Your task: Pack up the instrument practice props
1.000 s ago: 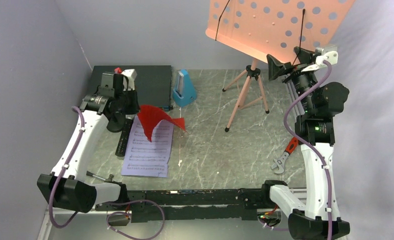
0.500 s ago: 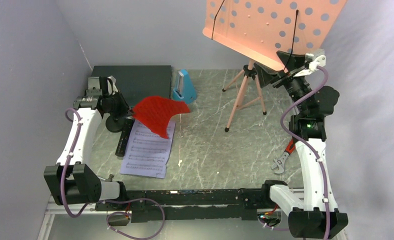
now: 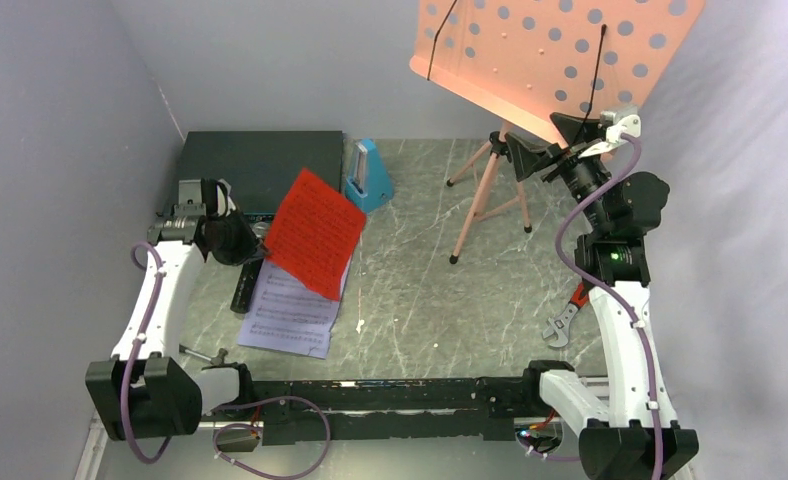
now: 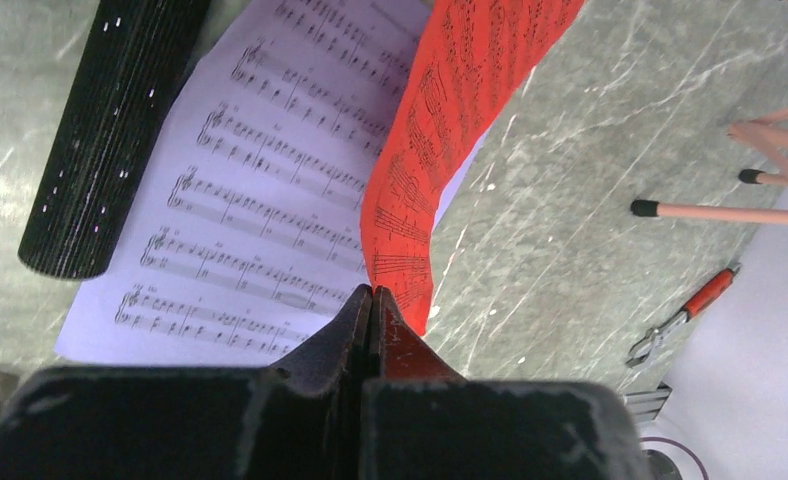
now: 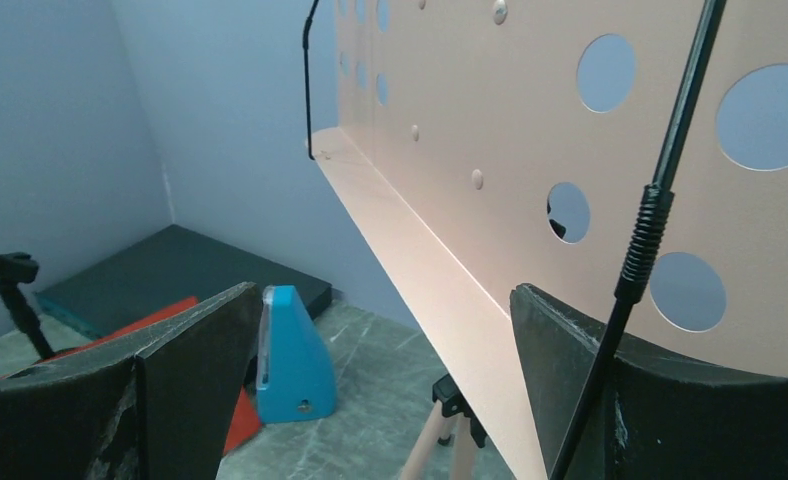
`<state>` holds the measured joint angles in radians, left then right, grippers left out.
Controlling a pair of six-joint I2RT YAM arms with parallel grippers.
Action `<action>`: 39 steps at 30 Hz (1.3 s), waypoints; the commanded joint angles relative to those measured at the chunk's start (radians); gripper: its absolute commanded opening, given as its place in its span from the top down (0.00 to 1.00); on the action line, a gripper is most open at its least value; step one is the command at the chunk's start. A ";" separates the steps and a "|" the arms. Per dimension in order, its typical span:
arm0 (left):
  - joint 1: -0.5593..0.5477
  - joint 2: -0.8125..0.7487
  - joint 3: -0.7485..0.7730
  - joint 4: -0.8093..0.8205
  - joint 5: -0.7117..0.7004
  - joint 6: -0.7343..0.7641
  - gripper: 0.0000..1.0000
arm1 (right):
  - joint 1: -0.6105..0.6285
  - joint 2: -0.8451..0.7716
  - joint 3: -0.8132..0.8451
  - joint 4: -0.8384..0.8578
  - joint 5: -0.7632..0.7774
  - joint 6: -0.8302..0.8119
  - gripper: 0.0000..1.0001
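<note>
My left gripper (image 3: 232, 235) (image 4: 372, 292) is shut on the corner of the red music sheet (image 3: 315, 232) (image 4: 440, 130). The sheet hangs tilted above the lavender music sheet (image 3: 290, 310) (image 4: 260, 190), which lies flat on the table. A black ribbed cylinder (image 3: 247, 280) (image 4: 110, 130) lies along the lavender sheet's left side. The blue metronome (image 3: 368, 177) (image 5: 290, 355) stands behind them. My right gripper (image 3: 548, 143) (image 5: 382, 290) is open, and the lower ledge of the pink music stand's board (image 3: 550, 55) (image 5: 530, 150) passes between its fingers. The stand's tripod legs (image 3: 485, 200) rest on the table.
A flat black box (image 3: 260, 165) lies at the back left. A red-handled metal wrench (image 3: 562, 322) lies near the right arm. A small metal tool (image 3: 202, 353) lies at the front left. Grey walls close in on the left, back and right.
My left gripper has drawn left and toward me with the red sheet, which has gone from curled to spread flat and tilted. My right gripper has shifted left to the board's lower edge.
</note>
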<state>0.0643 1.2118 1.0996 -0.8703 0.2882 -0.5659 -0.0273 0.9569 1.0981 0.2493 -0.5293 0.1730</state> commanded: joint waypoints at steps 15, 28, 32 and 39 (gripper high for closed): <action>0.000 -0.176 -0.122 -0.144 -0.226 0.010 0.78 | 0.004 -0.099 -0.028 -0.072 0.116 -0.094 0.00; -0.090 -0.253 -0.052 0.023 -0.128 0.062 0.07 | 0.004 -0.144 -0.062 -0.062 0.133 -0.086 0.00; -0.164 -0.277 -0.055 0.134 -0.102 0.069 0.07 | 0.005 -0.170 -0.105 -0.019 0.165 -0.063 0.00; -0.345 -0.174 -0.026 0.363 -0.111 0.103 0.08 | 0.004 -0.246 -0.200 0.064 0.179 -0.007 0.00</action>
<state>-0.1955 0.9680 1.0191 -0.6968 0.1665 -0.5041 -0.0273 0.7605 0.9512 0.2230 -0.3622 0.1158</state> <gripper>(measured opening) 0.920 0.994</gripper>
